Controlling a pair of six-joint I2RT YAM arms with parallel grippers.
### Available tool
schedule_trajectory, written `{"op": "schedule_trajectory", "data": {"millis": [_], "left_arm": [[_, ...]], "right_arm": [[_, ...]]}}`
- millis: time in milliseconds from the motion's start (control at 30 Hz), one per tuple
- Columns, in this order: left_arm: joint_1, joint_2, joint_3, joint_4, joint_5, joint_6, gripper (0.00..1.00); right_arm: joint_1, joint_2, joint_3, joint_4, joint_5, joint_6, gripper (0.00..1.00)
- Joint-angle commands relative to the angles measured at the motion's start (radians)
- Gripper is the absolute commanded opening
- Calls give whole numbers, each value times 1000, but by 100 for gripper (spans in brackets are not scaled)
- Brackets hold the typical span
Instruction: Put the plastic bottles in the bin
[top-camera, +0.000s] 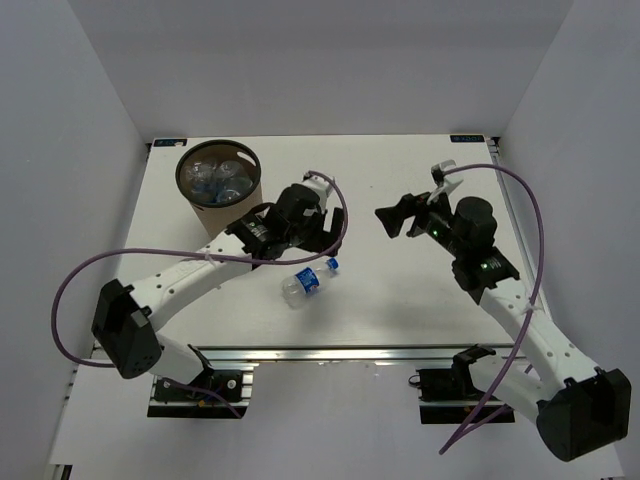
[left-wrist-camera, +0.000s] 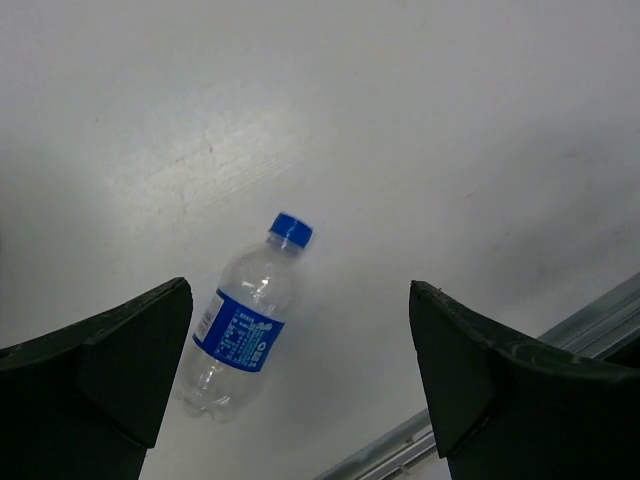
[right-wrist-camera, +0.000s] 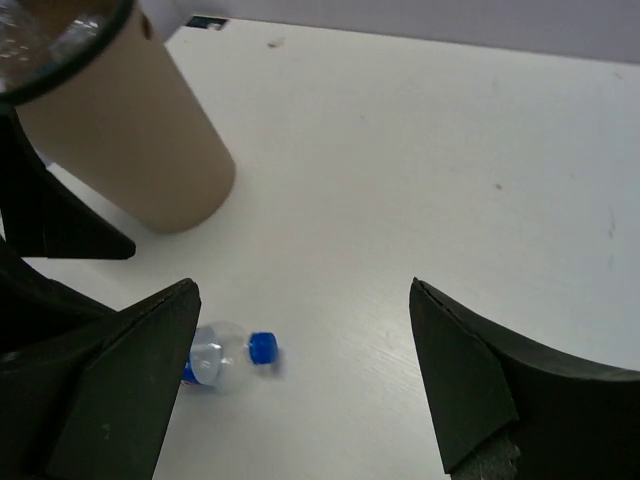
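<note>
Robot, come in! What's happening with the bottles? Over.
Left tool, right tool: both open, empty. One bottle lying on the table by left tool; other bottles in the bin. Nothing blocking it.

Plastic bottle (right-wrist-camera: 228, 357), blue-capped, one, lying on white counter (right-wrist-camera: 430, 150) near upright brown bin (right-wrist-camera: 135, 140), apart from it; right end effector (right-wrist-camera: 302, 292) spread wide.

In the right wrist view, the tall brown cardboard-coloured cylindrical bin (right-wrist-camera: 135, 150) is cut off by the upper left edge, and the base of the small clear blue-capped plastic bottle (right-wrist-camera: 228, 357) is hidden behind a black finger (right-wrist-camera: 110, 390) of the right gripper (right-wrist-camera: 302, 300). From above, the clear bottles (top-camera: 219, 180) inside the bin cannot be counted. The print on the lying bottle's blue label (left-wrist-camera: 238, 333) is too small to be read.
</note>
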Motion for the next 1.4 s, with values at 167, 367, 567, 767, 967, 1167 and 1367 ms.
{"op": "schedule_trajectory", "data": {"millis": [167,367,567,767,967,1167,1367], "left_arm": [[0,63,-204,71,74,21,98],[-8,167,-286,117,108,16,98],[-9,301,-209,105,66,23,83],[-8,312,-125,35,-15,-17,42],[8,183,214,-155,-288,-55,38],[256,200,538,-335,-310,-120,39],[393,289,699,-442,-348,-137,39]], "right_arm": [[-28,-147,-157,-51,158,42,89],[-31,-182,-177,-54,195,41,89],[-34,-187,-179,-63,207,34,89],[-36,-223,-187,-51,200,37,89],[-36,-234,-194,-40,190,44,89],[-37,-225,-194,-48,207,41,89],[-39,-227,-196,-46,224,41,89]]}}
